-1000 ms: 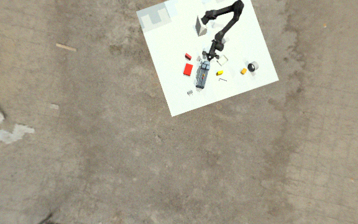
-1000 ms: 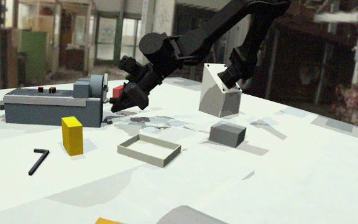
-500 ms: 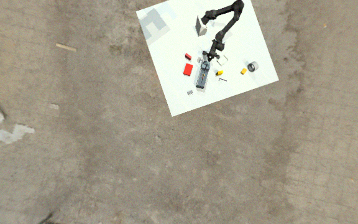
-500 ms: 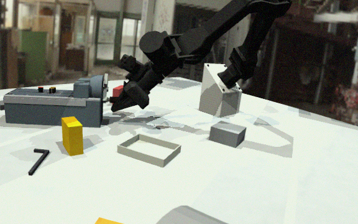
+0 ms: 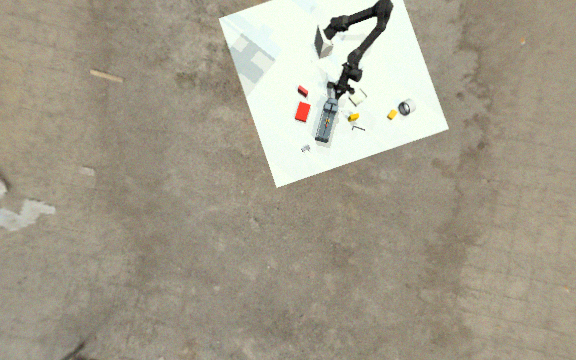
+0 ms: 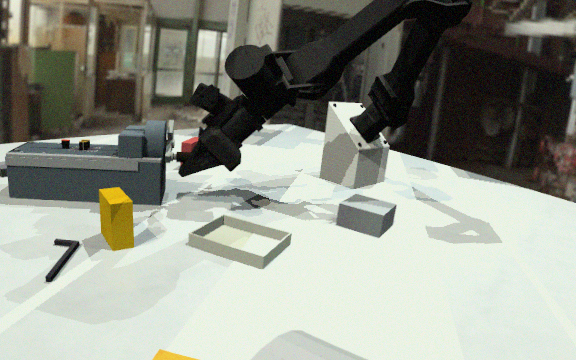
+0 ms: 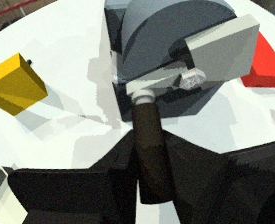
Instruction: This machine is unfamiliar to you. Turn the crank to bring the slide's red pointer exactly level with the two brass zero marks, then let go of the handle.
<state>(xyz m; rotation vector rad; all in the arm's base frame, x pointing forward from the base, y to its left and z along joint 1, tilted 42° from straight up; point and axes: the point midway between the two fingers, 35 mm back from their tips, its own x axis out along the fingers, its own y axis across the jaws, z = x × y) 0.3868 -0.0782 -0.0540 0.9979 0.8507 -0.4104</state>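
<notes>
I see no brand, label or readable writing on anything here.

My fingers (image 6: 183,165) are clamped on the dark handle (image 7: 149,152) of the crank (image 7: 217,52), at the end of the machine (image 6: 80,167) that faces my arm. In the wrist view the handle runs from between my fingers up to a pale hub on the round grey housing, and the crank's light grey arm juts out to the right of that hub.

The machine sits near the middle of the white surface (image 5: 408,65), its long body running toward the near edge in the top view. On its top, in the exterior view, a red pointer (image 6: 65,144) stands beside a brass mark (image 6: 84,144); I cannot tell from here whether they are level.

To one side of the machine lie two red blocks, a large one (image 5: 303,111) and a small one (image 5: 303,90), both apart from it. On the other side a yellow block (image 6: 116,218) stands upright just beside the machine, with a black hex key (image 6: 61,259) lying nearby. A shallow tray (image 6: 239,240) and a grey block (image 6: 366,214) lie under my arm's reach, apart from each other. My arm rises from a white wedge-shaped base (image 6: 352,147) near the far edge.

A ring (image 5: 406,107) and another yellow block (image 5: 392,114) sit well out toward the right edge. The surface's near corner has bare room.
</notes>
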